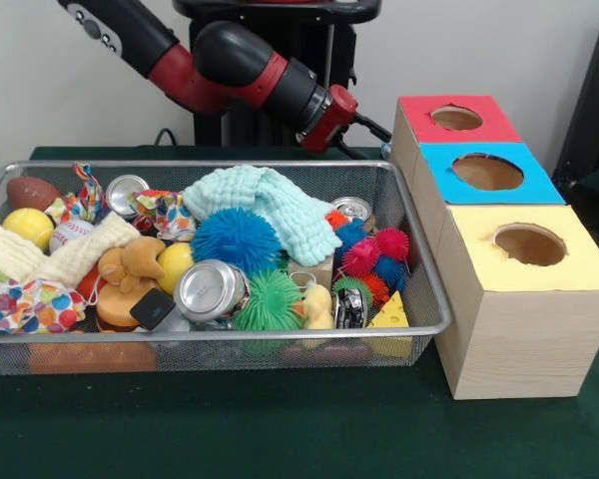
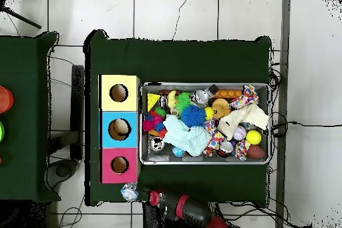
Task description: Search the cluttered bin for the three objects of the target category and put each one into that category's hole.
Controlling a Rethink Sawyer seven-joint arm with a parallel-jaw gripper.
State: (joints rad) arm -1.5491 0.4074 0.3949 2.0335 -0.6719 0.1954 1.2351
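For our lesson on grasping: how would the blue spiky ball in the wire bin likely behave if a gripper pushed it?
The blue spiky ball looks soft, so its spikes would probably bend. Being round, it may roll, though the green spiky ball and mint cloth crowd it.

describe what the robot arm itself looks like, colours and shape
The arm is built of rounded black segments joined by red collars, with a red block at its wrist end. A grey panel with small dark buttons sits on the upper link, and thin black fingers reach from the wrist.

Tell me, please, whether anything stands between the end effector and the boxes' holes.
A crumpled clear plastic item at the fingertips does. The end effector hangs beside the red box, outside the bin, and the three holes lie uncovered.
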